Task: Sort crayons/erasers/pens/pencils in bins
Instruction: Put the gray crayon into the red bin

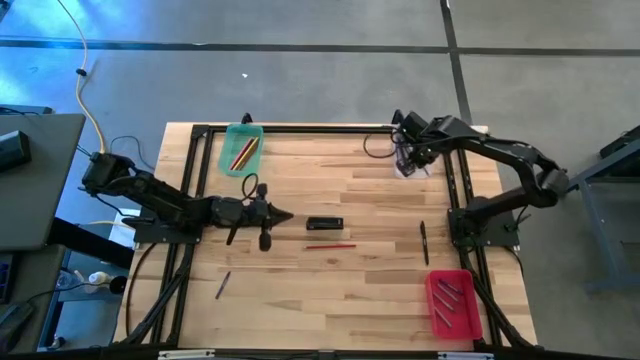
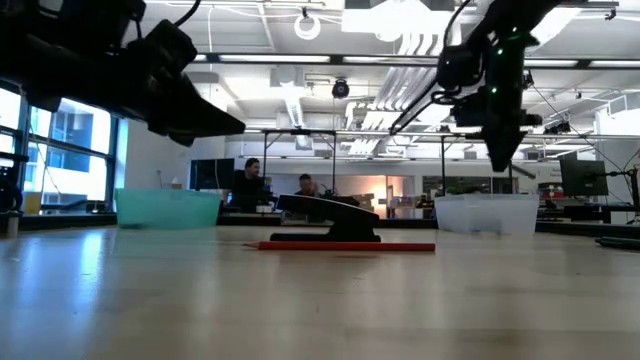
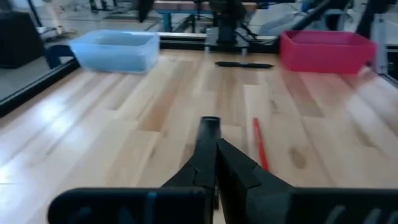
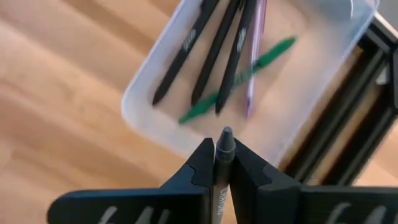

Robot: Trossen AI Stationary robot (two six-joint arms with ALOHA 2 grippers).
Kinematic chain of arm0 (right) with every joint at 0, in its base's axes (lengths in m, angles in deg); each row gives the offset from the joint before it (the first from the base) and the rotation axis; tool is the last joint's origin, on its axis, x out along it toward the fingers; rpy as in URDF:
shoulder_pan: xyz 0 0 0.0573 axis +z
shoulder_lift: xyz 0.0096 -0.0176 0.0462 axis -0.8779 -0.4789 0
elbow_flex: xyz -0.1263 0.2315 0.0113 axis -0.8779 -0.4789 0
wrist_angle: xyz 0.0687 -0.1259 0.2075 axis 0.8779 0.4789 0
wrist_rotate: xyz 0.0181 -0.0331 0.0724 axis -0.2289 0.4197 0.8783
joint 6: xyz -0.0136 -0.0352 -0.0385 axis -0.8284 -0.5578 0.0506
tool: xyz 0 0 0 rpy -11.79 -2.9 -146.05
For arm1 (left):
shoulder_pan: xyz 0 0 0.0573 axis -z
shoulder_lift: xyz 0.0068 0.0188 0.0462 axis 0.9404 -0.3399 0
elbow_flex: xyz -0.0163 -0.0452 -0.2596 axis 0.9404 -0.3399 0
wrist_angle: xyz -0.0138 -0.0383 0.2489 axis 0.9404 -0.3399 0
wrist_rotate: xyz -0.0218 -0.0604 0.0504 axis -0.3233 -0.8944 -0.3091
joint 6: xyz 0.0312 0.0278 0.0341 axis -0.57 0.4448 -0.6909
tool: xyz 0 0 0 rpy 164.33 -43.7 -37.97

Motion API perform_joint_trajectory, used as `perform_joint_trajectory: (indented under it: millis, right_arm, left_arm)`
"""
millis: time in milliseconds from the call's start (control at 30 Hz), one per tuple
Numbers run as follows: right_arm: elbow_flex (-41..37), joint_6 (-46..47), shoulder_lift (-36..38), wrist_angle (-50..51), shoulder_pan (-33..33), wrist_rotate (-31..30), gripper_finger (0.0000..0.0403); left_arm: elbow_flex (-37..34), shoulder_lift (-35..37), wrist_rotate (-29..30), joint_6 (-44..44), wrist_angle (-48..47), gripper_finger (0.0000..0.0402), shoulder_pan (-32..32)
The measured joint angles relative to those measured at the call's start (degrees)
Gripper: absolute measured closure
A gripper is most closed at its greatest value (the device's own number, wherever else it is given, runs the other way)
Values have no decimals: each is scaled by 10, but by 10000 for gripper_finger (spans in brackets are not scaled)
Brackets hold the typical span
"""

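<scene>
Left gripper (image 1: 283,215), fingers pressed together on nothing, hangs at centre-left of the overhead picture, pointing at a flat black rectangular block (image 1: 324,224) with a thin red pencil (image 1: 330,245) just below it. At upper left sits the translucent green plastic bin (image 1: 242,148) holding red and yellow pencils. Right gripper (image 1: 406,157), at upper right, is clamped on a slim dark grey pen (image 4: 222,163); only its wrist camera shows this, along with the clear plastic bin (image 4: 143,87) beneath, containing black pens, a green stick and a pinkish one. The solid red bin (image 1: 455,302) sits lower right, a loose dark pen (image 1: 424,243) above it.
</scene>
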Motion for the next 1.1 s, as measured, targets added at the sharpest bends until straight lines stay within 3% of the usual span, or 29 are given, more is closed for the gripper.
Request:
perform_joint_trajectory:
  millis: [300, 567, 733, 933, 1100]
  right_arm:
    - [0, 33, 58, 68, 64, 10, 391]
    - [0, 162, 87, 148, 187, 102, 391]
    - [0, 324, 112, 176, 327, 133, 391]
    - [0, 571, 124, 171, 567, 136, 391]
    - [-38, 750, 117, 89, 753, 134, 391]
  left_arm:
    - [0, 0, 115, -17, 0, 401, -38]
    - [0, 0, 108, -17, 1, 401, -100]
    - [0, 0, 75, -18, 1, 401, -127]
    - [0, 0, 31, -43, 1, 401, -139]
    - [0, 0, -19, -43, -4, 401, -136]
